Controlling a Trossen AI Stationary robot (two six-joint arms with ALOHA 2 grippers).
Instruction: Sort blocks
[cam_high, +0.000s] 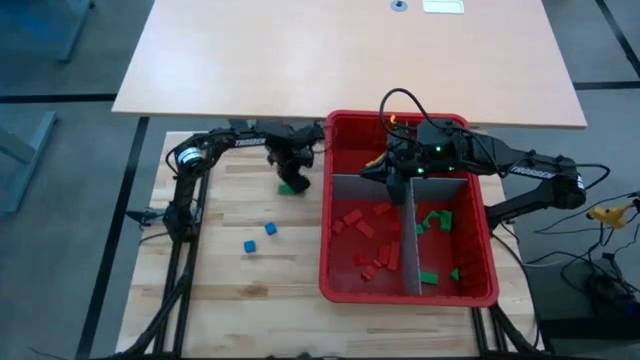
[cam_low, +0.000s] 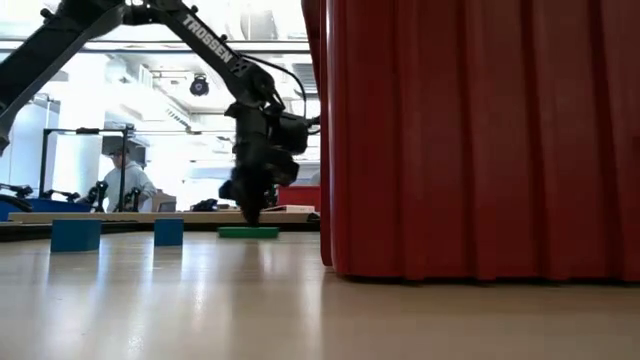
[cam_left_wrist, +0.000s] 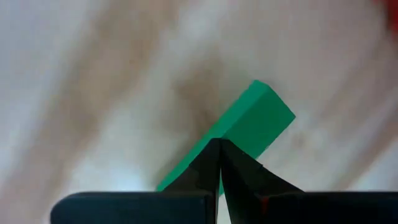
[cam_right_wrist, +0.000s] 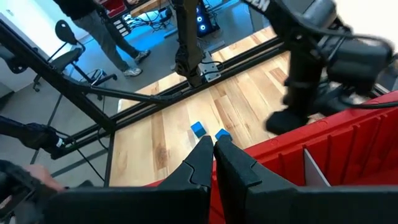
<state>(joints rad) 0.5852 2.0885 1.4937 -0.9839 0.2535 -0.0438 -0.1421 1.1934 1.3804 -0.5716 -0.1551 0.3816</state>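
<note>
A green block (cam_high: 292, 187) (cam_low: 248, 232) lies flat on the wooden table, left of the red bin (cam_high: 325, 230). My left gripper (cam_high: 296, 180) (cam_left_wrist: 219, 146) is shut and points down at the block's top. Two blue blocks (cam_high: 270, 229) (cam_high: 249, 246) lie nearer the front. Inside the bin, red blocks (cam_high: 360, 225) lie in the left compartment and green blocks (cam_high: 435, 220) in the right one. My right gripper (cam_high: 382, 170) (cam_right_wrist: 213, 142) hangs shut and empty over the bin's far part. My left gripper comes from above with its shut fingertips (cam_left_wrist: 211, 155) over the green block's top face (cam_left_wrist: 249, 124), about midway along it. The block lies flat on the table. Whether the tips touch it or hover just above, I cannot tell.
Grey divider panels (cam_high: 410, 250) split the bin into compartments. A larger pale table (cam_high: 350, 60) stands beyond the far edge. The bin's tall wall (cam_low: 480, 140) rises just right of the green block. A person (cam_low: 125, 185) sits in the room behind.
</note>
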